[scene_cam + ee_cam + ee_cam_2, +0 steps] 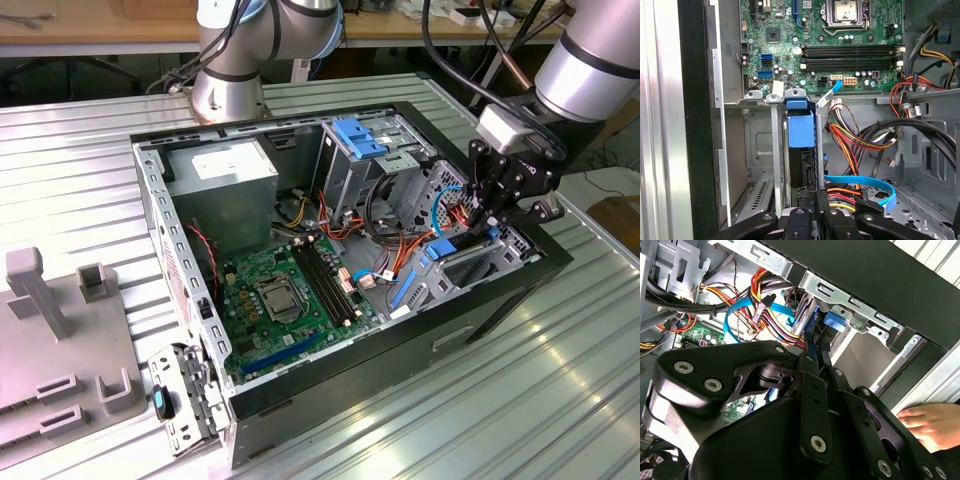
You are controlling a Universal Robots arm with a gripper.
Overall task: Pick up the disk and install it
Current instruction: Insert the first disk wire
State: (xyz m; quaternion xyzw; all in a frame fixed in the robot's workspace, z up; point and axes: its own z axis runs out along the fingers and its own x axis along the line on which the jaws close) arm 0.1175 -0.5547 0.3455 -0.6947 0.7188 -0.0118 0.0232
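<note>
The gripper is down inside the open computer case, at the drive cage in the case's front corner on the exterior view's right. Its fingers are clenched on the disk, whose blue carrier bracket stands edge-on between the cage's metal rails in the first wrist view, with the motherboard beyond it. By my judgement the insertion step is in hand: the disk sits partly within the bay, not visibly latched. Seating it calls for a straight push along the rails, clear of the blue data cable and the orange wire bundle just beside it. A person's hand rests near the case's outer wall.
</note>
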